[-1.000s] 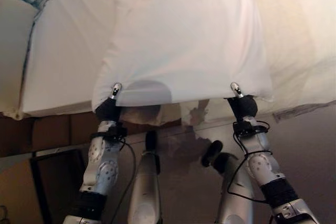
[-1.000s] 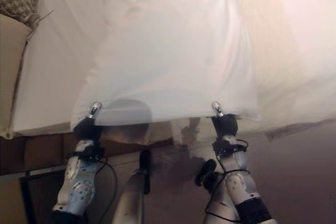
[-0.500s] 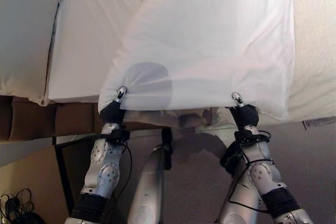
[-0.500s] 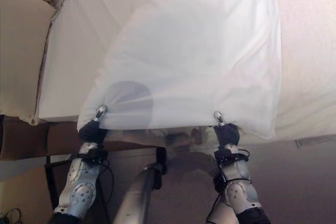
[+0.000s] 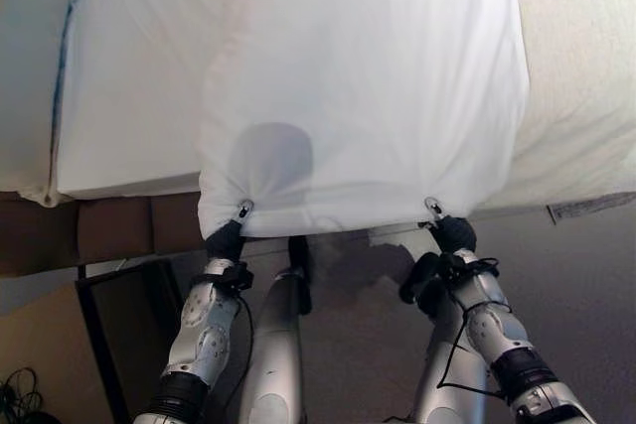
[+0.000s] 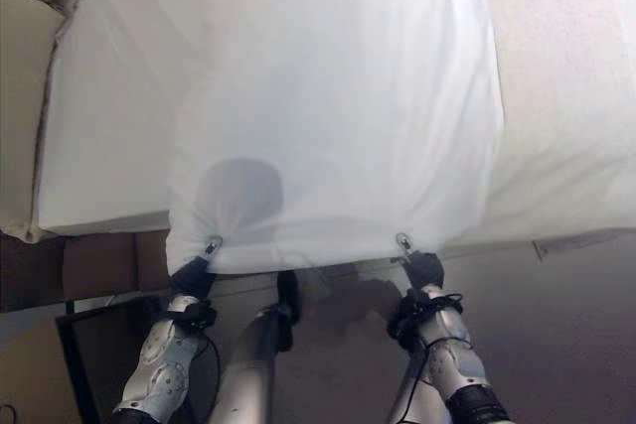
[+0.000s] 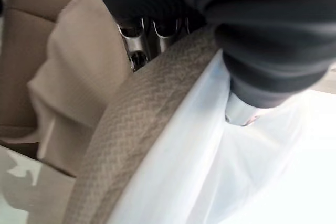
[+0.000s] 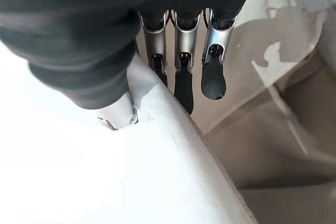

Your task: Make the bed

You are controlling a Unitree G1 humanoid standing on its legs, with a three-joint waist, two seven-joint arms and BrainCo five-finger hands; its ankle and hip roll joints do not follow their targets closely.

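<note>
I hold the near hem of a thin white cloth sheet (image 5: 368, 96) that lies spread over the pale mattress of the bed (image 5: 119, 116), its near edge hanging just off the bed's side. My left hand (image 5: 227, 240) pinches the hem at its left corner and my right hand (image 5: 452, 233) pinches it further right, the two well apart with the hem stretched between them.

From above I see just a thumb tip on top of the cloth at each hand. My left wrist view adds the underside: my fingers (image 7: 137, 40) curl beneath the white edge of the sheet, thumb above. My right wrist view shows my fingers (image 8: 181, 51) tucked under the white edge, thumb pressed on top, beige upholstered bed frame (image 8: 278, 145) beyond.
</note>
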